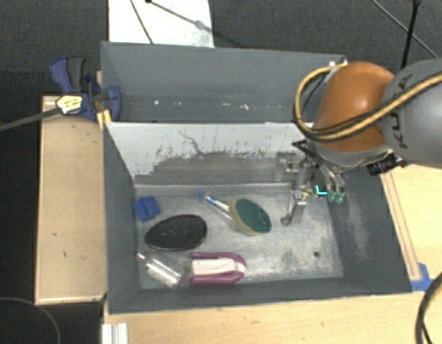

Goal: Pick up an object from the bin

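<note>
Grey metal forms the sloped walls and flat floor of the bin (206, 165), so the loose things have settled low, toward the near and left part of the floor. The arm enters from the right, its orange wrist cover (349, 106) above the right wall. That puts the gripper (289, 217) low over bare floor at the right end of the scatter. Whether it is spread or pressed together I cannot tell. Nearest, just to its left and apart from it, lies a green oval pad (251, 216) with a pale rim, the likeliest thing to pick. A thin blue-and-white stick (215, 203) rests against the pad's left edge. Farther left sit a black oval object (176, 232) and a small blue block (145, 207). By the near wall lie a purple-and-white case (217, 267) and a clear plastic piece (160, 269). The pick looks not yet made: a short move left would bring the gripper over the pad, which lies flat and offers little edge to pinch.
</note>
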Action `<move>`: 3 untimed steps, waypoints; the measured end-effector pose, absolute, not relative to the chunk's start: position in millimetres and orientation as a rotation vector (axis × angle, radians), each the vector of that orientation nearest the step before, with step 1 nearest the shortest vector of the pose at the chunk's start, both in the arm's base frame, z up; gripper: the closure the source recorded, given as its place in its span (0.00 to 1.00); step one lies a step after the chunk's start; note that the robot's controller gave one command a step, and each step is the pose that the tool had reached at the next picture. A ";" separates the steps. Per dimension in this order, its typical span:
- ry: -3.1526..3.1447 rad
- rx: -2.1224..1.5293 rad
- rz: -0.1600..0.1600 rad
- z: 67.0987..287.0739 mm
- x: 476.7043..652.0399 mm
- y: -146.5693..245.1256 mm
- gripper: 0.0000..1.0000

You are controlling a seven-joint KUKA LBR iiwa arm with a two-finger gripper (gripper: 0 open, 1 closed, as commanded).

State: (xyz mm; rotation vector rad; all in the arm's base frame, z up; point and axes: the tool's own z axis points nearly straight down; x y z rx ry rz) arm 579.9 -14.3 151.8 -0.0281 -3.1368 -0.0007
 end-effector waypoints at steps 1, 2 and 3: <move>-3.131 -0.132 -0.002 67.8 576.1 32.5 0.00; -3.139 -0.135 -0.001 72.1 578.6 30.2 1.00; -3.152 -0.077 -0.002 202.2 583.9 42.3 1.00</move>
